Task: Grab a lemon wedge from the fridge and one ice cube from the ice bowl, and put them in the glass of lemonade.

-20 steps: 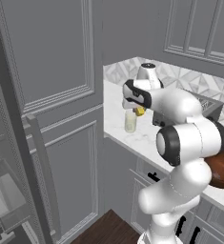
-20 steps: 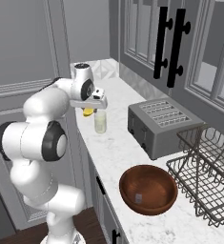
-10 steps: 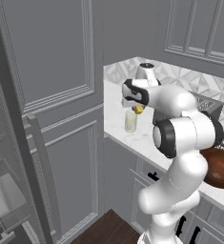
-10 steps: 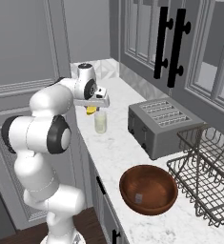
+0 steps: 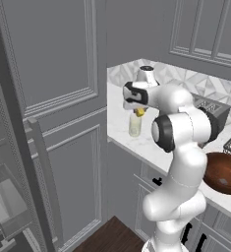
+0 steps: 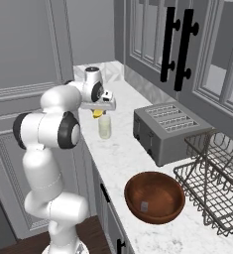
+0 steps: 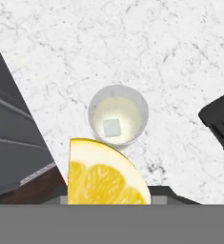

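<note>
The small bright yellow lemon wedge is sitting pinched in the tool, whose two fingers are clamped on it from either side, and it is hanging right above the small clear tumbler of pale yellow lemonade. Looking down along the hand, a little pale cube is floating in the drink, most likely the ice, though it is too small to be sure. From the left side, the wedge is showing just over the rim of the glass; from the right the same yellow bit is hovering above the tumbler without touching it.

The glass is standing upright on the white marbled desk, near its front edge. Further along, a boxy grey toaster is sitting against the wall, and nearer the camera the wide, glossy reddish-brown bowl is resting on the desk with one pale cube lying in it. A dark wire dish rack is standing just beside the bowl. Off to the left, the dark grey fridge is standing open.
</note>
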Motion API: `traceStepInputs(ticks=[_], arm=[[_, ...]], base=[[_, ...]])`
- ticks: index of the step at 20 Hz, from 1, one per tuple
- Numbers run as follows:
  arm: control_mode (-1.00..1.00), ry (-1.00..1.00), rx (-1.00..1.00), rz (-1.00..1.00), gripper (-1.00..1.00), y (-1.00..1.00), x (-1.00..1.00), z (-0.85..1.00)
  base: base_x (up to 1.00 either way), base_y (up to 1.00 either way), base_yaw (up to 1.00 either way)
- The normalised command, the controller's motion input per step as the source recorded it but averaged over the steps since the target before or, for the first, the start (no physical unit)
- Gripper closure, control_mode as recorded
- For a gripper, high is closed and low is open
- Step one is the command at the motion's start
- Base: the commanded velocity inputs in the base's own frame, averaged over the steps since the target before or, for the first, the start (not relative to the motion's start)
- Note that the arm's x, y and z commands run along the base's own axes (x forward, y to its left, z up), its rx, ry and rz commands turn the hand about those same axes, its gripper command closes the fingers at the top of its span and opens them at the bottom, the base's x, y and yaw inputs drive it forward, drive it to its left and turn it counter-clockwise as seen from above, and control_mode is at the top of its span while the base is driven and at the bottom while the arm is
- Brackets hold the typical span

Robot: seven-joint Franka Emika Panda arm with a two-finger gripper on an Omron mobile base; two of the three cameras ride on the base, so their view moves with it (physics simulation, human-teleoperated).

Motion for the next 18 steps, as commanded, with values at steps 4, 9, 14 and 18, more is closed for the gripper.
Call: traceStepInputs(ticks=[4,9,14,18], arm=[[-1.0,-0.03,0.0,0.0,1.0,0.0,0.17,-0.62],[-1.0,0.03,0.0,0.0,1.0,0.0,0.28,0.0],[-1.0,0.09,0.0,0.0,1.0,-0.07,0.37,0.0],[-1.0,0.01,0.0,0.0,1.0,0.0,0.07,0.0]], base=[[0.0,0.0,0.0],[0.0,0.0,0.0],[0.0,0.0,0.0],[0.0,0.0,0.0]])
